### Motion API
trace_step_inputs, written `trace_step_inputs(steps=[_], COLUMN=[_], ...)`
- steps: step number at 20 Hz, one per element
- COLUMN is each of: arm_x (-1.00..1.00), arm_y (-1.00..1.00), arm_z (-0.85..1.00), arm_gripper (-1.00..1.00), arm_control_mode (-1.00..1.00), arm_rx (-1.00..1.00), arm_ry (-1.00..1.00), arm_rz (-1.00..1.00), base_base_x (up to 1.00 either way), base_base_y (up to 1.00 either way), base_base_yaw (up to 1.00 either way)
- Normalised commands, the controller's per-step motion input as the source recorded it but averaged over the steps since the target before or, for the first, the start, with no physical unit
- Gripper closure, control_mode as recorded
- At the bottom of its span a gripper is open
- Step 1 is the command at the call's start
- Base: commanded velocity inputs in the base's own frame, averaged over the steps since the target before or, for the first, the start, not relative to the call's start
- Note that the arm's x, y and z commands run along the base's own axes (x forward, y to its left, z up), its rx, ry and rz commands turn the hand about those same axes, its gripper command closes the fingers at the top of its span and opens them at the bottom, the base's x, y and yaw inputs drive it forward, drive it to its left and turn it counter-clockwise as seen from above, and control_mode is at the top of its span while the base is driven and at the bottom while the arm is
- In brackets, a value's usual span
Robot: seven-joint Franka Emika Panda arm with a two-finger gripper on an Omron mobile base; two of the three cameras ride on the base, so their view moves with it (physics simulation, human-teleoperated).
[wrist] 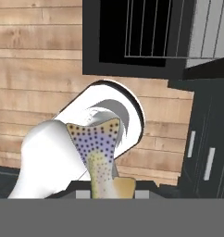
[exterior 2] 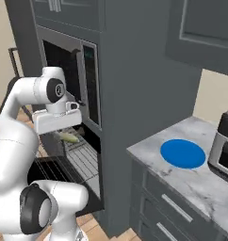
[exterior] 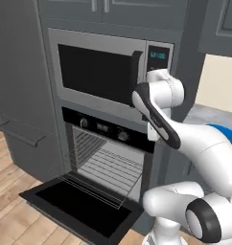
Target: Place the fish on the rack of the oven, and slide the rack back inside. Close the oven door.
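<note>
Fish (wrist: pixel 101 155) hangs in the claw (wrist: pixel 104 187), speckled tail fanning away from the hand camera, its long axis running crosswise to the fingers. The claw is closed narrowly on the body. The rack (exterior: pixel 108 165) is pulled out over the open oven door (exterior: pixel 79 206), lower than the claw but off to the side, so I judge the next move is sideways to get over it.

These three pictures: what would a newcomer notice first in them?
First, the wide dark oven door lying open and flat, with the grey wire rack drawn out above it. Next, the small spotted yellowish fish held in the jaws, close to the hand camera. Last, the round blue plate on the marble counter.
</note>
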Motion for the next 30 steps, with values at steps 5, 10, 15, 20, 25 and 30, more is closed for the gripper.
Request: trace_step_inputs(steps=[5,10,15,20,25,30], arm_x=[0.0,0.0,0.0,0.0,0.0,0.0], arm_y=[0.0,0.0,0.0,0.0,0.0,-0.26], arm_z=[0.0,0.0,0.0,0.0,0.0,-0.38], arm_gripper=[1.0,1.0,1.0,1.0,1.0,1.0], arm_control_mode=[1.0,1.0,1.0,1.0,1.0,-1.0], arm_rx=[0.0,0.0,0.0,0.0,0.0,0.0], arm_ry=[0.0,0.0,0.0,0.0,0.0,0.07], arm_rz=[0.0,0.0,0.0,0.0,0.0,0.07], base_base_x=[0.21,0.38,0.63,0.51,0.02,0.0], base_base_y=[-0.04,-0.03,-0.11,-0.2,-0.28,-0.05], base_base_yaw=[0.45,0.41,0.29,0.21,0.15,0.03])
